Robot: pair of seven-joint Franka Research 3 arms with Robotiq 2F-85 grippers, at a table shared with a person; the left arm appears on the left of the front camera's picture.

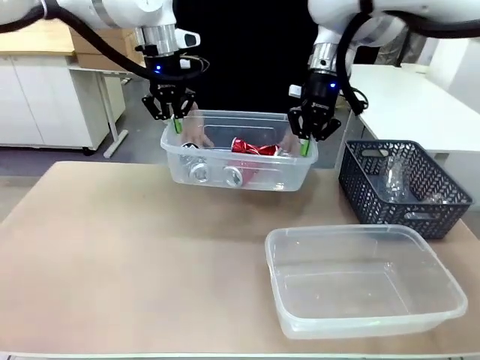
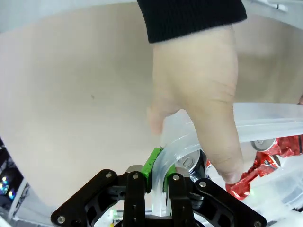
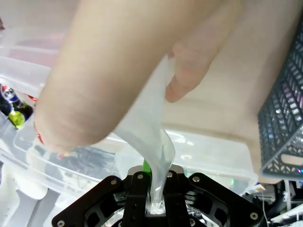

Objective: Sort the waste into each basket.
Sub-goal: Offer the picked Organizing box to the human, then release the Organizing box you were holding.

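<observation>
A clear tub point(image 1: 297, 178) holding crushed red cans point(image 1: 251, 148) and silver cans point(image 1: 232, 177) hangs at the table's far side, seemingly off the surface. My left gripper point(image 1: 177, 126) is shut on its left rim, and my right gripper point(image 1: 304, 146) is shut on its right rim. A person's hands point(image 1: 196, 133) also hold the tub at both ends. In the left wrist view my gripper point(image 2: 158, 177) pinches the rim point(image 2: 265, 125) under the person's hand point(image 2: 199, 94), with red cans point(image 2: 258, 163) beside it. The right wrist view shows my gripper point(image 3: 156, 187) clamped on the bent rim point(image 3: 149, 118). A second clear tub point(image 1: 360, 311) sits empty at front right.
A dark grey mesh-pattern basket point(image 1: 375, 196) stands at the right, with clear plastic bottles point(image 1: 397, 176) inside. It also shows at the right edge of the right wrist view as the basket point(image 3: 284, 118), beside a clear tub point(image 3: 203, 151). The person's black sleeve point(image 2: 189, 16) reaches in.
</observation>
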